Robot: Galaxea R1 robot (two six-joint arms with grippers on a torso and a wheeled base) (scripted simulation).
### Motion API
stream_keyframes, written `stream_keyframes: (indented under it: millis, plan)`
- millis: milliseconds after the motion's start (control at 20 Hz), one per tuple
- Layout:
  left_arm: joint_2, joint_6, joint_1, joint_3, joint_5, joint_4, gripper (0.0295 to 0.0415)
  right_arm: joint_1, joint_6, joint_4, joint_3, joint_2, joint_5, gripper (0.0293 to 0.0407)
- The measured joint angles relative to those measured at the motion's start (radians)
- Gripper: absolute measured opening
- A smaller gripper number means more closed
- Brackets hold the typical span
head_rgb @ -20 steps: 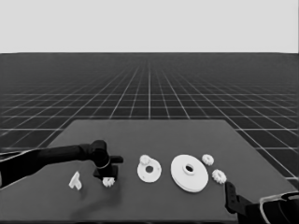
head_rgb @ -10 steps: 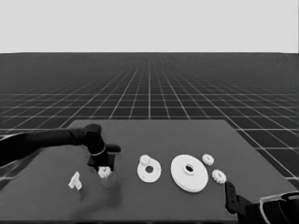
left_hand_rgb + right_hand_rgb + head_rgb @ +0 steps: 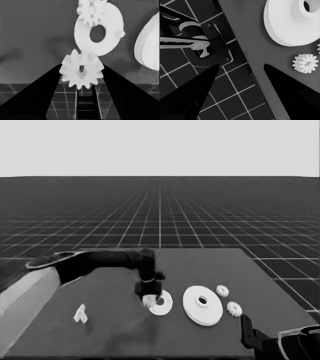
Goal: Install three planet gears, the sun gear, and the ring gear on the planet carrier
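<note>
Dark table (image 3: 210,265) holds the white parts. One gear (image 3: 81,71) sits pinched between the left gripper's (image 3: 81,75) closed fingers, just over the edge of the smaller round part (image 3: 100,27), likely so it can drop onto a peg. Another gear (image 3: 88,11) seems already on it. Past the fingers lies the larger round part (image 3: 202,305). Right gripper (image 3: 241,67) waits, fingers spread, holding nothing.

The left gripper (image 3: 149,296), closed on a planet gear (image 3: 81,69), blocks the smaller round part (image 3: 163,303) from 9 o'clock. At its 3 o'clock stands the larger round part (image 3: 202,304), near. The table (image 3: 200,265) toward 12 o'clock gives free passage.
</note>
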Motion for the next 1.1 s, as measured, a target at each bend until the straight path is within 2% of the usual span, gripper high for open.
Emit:
stream_keyframes:
  millis: [300,350,450,800,900,950,1100]
  plan:
    - [0.064,0.009,0.000,-0.072,-0.002,-0.001,0.0312,0.000,0.000,0.000,0.000,0.000,0.000,0.0385]
    - [0.071,0.031,0.067,-0.102,-0.008,0.070,0.0312,0.000,0.000,0.000,0.000,0.000,0.000,0.0385]
    - [0.079,0.061,0.139,-0.145,-0.023,0.135,0.0312,0.000,0.000,0.000,0.000,0.000,0.000,0.0385]
    - [0.085,0.079,0.169,-0.172,-0.034,0.166,0.0312,0.000,0.000,0.000,0.000,0.000,0.000,0.0385]
    - [0.086,0.079,0.170,-0.173,-0.034,0.167,0.0372,0.000,0.000,0.000,0.000,0.000,0.000,0.0385]
    - [0.086,0.079,0.170,-0.173,-0.034,0.167,0.0381,0.000,0.000,0.000,0.000,0.000,0.000,0.0385]
    - [0.086,0.079,0.170,-0.173,-0.034,0.167,0.0385,0.000,0.000,0.000,0.000,0.000,0.000,0.0385]
